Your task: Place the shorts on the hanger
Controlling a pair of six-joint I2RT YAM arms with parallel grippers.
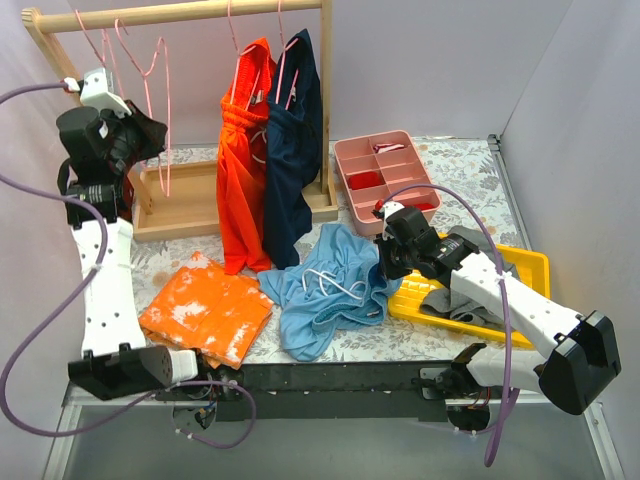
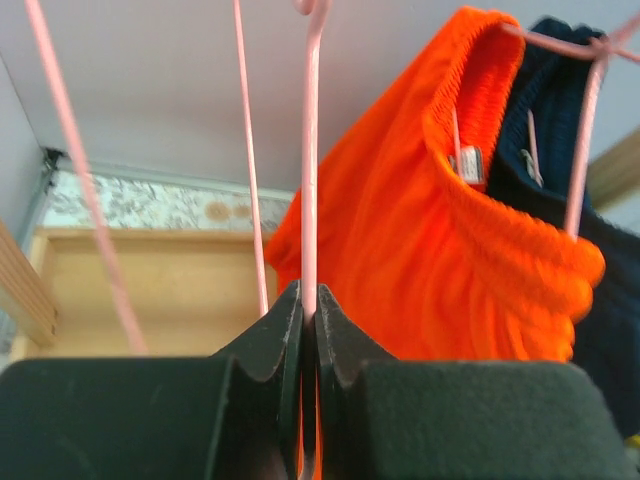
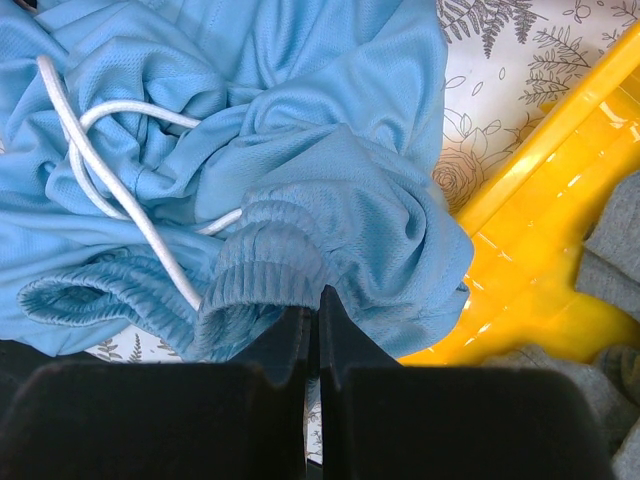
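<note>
The light blue shorts (image 1: pixel 325 290) lie crumpled on the table at centre, with the white drawstring showing in the right wrist view (image 3: pixel 110 190). My right gripper (image 1: pixel 385 262) sits at their right edge, shut on the gathered waistband (image 3: pixel 262 265); in its own view the right gripper (image 3: pixel 312 305) has its jaws pressed together on the fabric. My left gripper (image 1: pixel 143 130) is raised at the rack's left side, shut on the wire of a pink hanger (image 1: pixel 162 110). In the left wrist view the hanger (image 2: pixel 310 150) runs up from between the closed jaws of the left gripper (image 2: pixel 309 300).
A wooden rack (image 1: pixel 180 15) holds another pink hanger (image 1: pixel 100 50), orange shorts (image 1: pixel 243 170) and navy shorts (image 1: pixel 290 150). An orange cloth (image 1: pixel 205 310) lies front left. A pink compartment tray (image 1: pixel 385 170) stands behind. A yellow tray (image 1: pixel 525 265) holds a grey garment (image 1: pixel 470 300) at right.
</note>
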